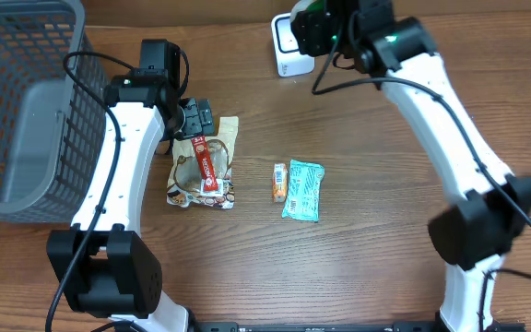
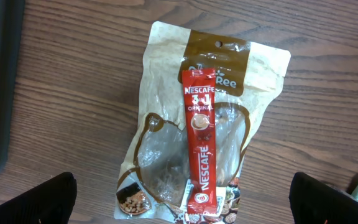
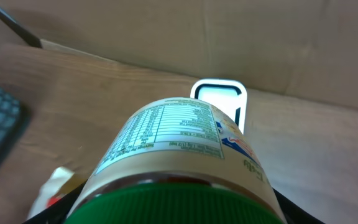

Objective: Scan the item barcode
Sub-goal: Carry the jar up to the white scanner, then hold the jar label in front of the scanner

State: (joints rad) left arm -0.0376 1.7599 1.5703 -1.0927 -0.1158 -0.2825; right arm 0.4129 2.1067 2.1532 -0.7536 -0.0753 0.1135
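My right gripper [image 1: 328, 29] is shut on a jar [image 3: 178, 140] with a green lid and a pale label. The nutrition table on that label faces the wrist camera. The jar's far end points at the white scanner [image 3: 219, 94], which stands at the back edge of the table [image 1: 284, 51], a short way off. The jar [image 1: 308, 28] shows only as a small white and green piece at the top edge of the overhead view. My left gripper [image 2: 190, 200] hangs open above a brown snack bag [image 2: 160, 124] with a red Nescafe stick [image 2: 201, 149] lying on it.
A grey mesh basket [image 1: 17, 101] fills the left side of the table. A small orange packet [image 1: 278, 182] and a teal wrapper [image 1: 303, 189] lie side by side in the middle. The snack bag [image 1: 206, 171] lies next to the left arm.
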